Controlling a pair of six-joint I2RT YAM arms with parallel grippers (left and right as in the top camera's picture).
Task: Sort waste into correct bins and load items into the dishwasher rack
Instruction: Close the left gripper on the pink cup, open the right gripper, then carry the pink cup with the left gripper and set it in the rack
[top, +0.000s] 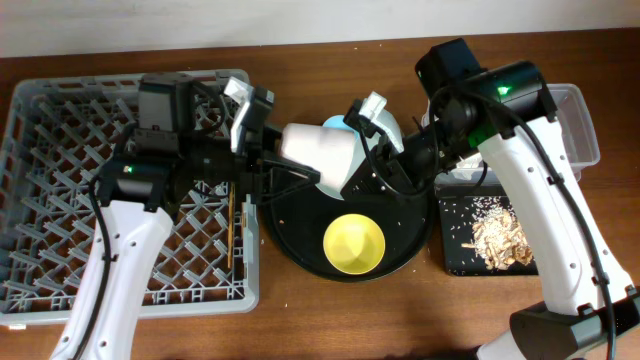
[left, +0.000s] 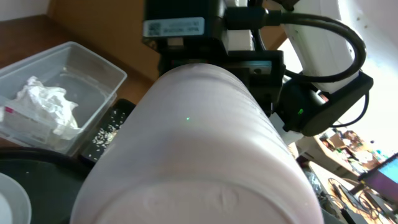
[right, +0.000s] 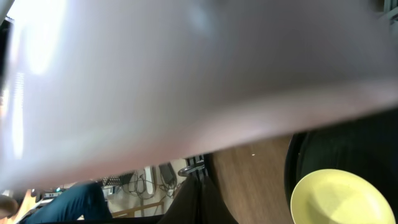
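Overhead, left fingers (top: 252, 112) are grasping the pale pink plastic cup (top: 318, 150) sideways above the round black tray (top: 300, 250), mouth toward three o'clock, where right fingers (top: 372, 110) are clenching shut; grey lattice plastic rack (top: 60, 150) is waiting at nine o'clock.

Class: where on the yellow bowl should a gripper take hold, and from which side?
Probably its rim, from straight above, one finger inside and one outside: the yellow bowl sits upright, mouth up, on the round black tray, with nothing over it.
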